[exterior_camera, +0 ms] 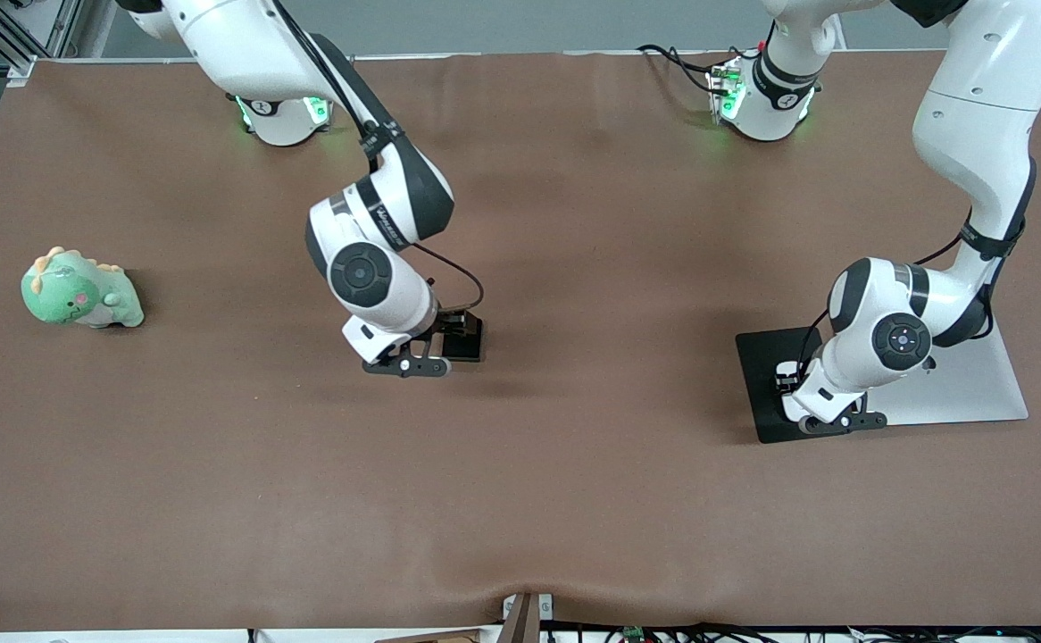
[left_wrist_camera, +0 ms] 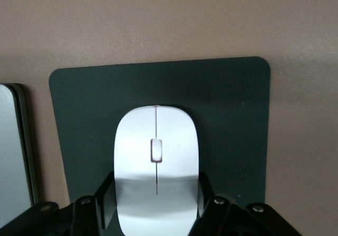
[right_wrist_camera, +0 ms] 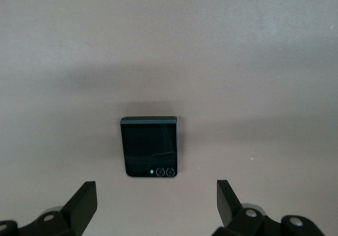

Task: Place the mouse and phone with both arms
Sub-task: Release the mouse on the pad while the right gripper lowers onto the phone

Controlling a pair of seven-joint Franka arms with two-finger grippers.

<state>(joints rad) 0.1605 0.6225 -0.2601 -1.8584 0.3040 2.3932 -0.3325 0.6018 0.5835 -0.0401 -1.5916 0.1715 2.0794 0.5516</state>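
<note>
Glossy oval mouse [left_wrist_camera: 156, 162] between left gripper [left_wrist_camera: 156, 204] fingers; right gripper [right_wrist_camera: 157, 207] wide over squarish phone [right_wrist_camera: 149, 147].

Two white jointed robot arms, the right arm [exterior_camera: 369, 259] and left arm [exterior_camera: 895, 335], share glossy rounded shells, black joint bands and round black caps ringed in grey at the wrist. Thin black cables loop along each. Green lights glow at both bases. Black two-finger grippers carry small silver screws.
</note>
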